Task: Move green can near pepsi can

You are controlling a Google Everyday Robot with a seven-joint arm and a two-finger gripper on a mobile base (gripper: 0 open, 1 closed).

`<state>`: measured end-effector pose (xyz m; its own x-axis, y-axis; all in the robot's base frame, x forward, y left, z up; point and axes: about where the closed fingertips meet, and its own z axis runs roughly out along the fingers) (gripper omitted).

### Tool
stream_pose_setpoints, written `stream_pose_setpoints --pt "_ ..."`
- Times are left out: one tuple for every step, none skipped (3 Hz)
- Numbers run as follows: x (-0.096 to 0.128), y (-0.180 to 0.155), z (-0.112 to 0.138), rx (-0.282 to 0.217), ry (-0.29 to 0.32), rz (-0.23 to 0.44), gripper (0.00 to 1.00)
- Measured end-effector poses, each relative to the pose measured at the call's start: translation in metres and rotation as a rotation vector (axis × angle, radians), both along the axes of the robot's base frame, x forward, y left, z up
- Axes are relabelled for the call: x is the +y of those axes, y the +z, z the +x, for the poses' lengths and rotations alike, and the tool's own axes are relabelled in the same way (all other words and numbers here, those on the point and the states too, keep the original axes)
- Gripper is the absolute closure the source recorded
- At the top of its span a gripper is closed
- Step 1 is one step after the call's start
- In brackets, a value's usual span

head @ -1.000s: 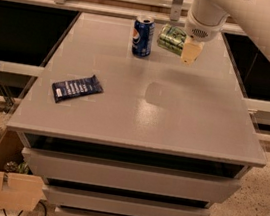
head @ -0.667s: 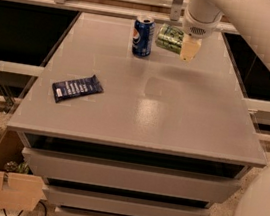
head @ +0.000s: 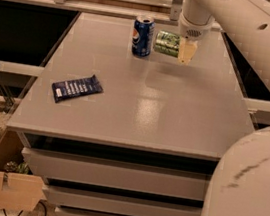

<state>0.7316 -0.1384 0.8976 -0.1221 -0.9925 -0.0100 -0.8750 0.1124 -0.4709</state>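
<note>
Green can [head: 166,43] lies on its side near the far edge of the surface [head: 139,115], its long axis running left to right, and it seems to hang a little above the top, not to rest on it. The end effector [head: 184,49] reaches down from above at the can's right end and looks clamped on it there, one pale finger [head: 187,51] showing against the metal. The pepsi can [head: 143,35] stands upright just to the left, close to the green can's free end but apart from it. A dark blue snack wrapper [head: 77,88] lies flat well away, toward the left edge.

Thin aluminium like this is light and smooth. If the can is empty it should dent under a hard squeeze and roll freely once laid down on its side. A hold across the middle of the body, where the wall is round and even, would likely be steadier than one at an end. The can already looks near enough to its neighbour, so the step in hand appears to be setting it down gently without nudging the pepsi can.
</note>
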Motion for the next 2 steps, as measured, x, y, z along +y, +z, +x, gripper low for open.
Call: stream_pose_setpoints --pt "0.001 -0.012 0.006 0.025 0.009 -0.002 1.00" --pt "0.002 -0.022 0.011 0.049 0.011 0.011 1.00"
